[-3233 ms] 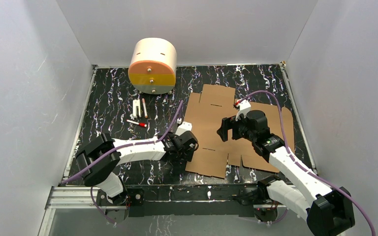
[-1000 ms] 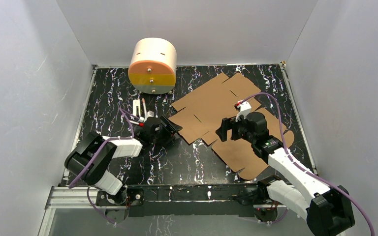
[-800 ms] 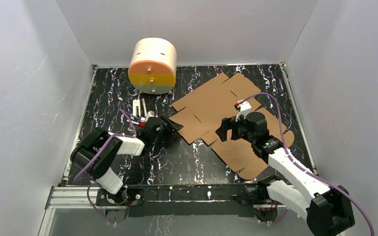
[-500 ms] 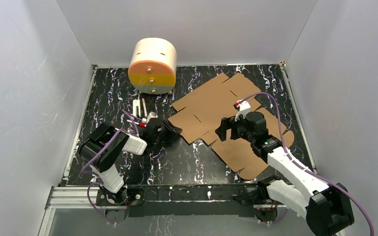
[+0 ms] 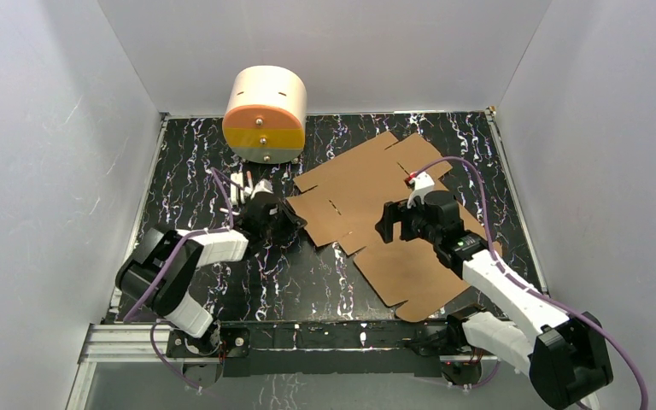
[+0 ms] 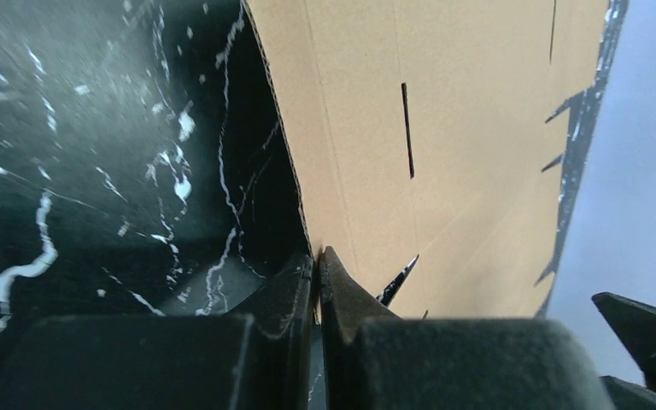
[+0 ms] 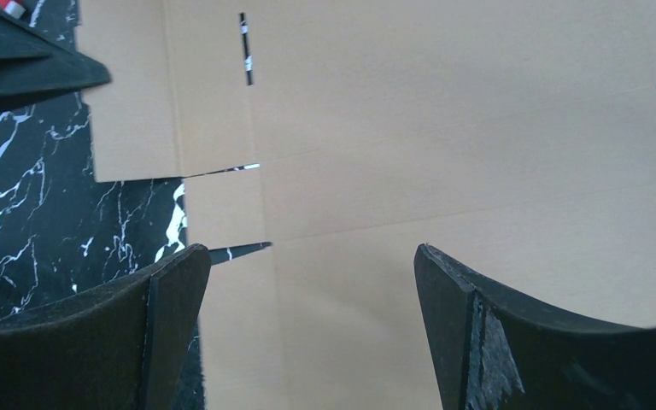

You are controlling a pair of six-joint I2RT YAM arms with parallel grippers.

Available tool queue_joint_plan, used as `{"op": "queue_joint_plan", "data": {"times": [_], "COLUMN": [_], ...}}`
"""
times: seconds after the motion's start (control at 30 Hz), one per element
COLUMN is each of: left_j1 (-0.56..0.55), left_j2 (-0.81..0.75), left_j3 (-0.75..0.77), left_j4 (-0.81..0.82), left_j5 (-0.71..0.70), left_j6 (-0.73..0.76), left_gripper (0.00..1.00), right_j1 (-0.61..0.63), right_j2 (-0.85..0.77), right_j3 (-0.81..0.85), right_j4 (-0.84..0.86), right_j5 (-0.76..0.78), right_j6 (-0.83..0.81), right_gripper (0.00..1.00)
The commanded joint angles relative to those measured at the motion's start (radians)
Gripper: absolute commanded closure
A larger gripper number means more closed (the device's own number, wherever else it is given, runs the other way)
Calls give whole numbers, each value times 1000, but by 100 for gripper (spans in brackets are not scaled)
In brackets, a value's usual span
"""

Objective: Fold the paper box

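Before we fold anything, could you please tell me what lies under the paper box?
The black marbled table shows around the paper box; anything beneath the sheet itself is covered.

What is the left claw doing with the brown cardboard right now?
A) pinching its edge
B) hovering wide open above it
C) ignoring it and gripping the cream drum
A: in the left wrist view, the left gripper has its two fingers closed together on the edge of the paper box.

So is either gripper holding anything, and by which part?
Left gripper pinches the brown corrugated cardboard sheet by a flap edge; right gripper open, empty.
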Motion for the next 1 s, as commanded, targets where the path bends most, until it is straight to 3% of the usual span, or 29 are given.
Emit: {"op": "queue_joint_plan", "data": {"times": [0.0, 0.2, 0.37, 0.77, 0.97], "left_j1": [53, 113, 145, 160, 173], "left_j2": [-62, -77, -41, -31, -27], "left_j3": [68, 160, 259, 326, 332], "left_j4": [-296, -469, -596, -675, -676], "left_j5": [27, 86, 136, 154, 169], "left_j6": [211, 354, 408, 462, 470], "left_gripper": [100, 100, 100, 100, 100], "right_j1": [-19, -121, -282, -603, -673], "right_j2": [67, 186, 303, 617, 771], "right_j3": [114, 202, 267, 447, 521], "right_j4": [-35, -34, 61, 171, 236], "right_j5": [50, -14, -143, -318, -425], "right_j6": [-14, -26, -3, -19, -24], "right_gripper": [1, 1, 1, 1, 4]}}
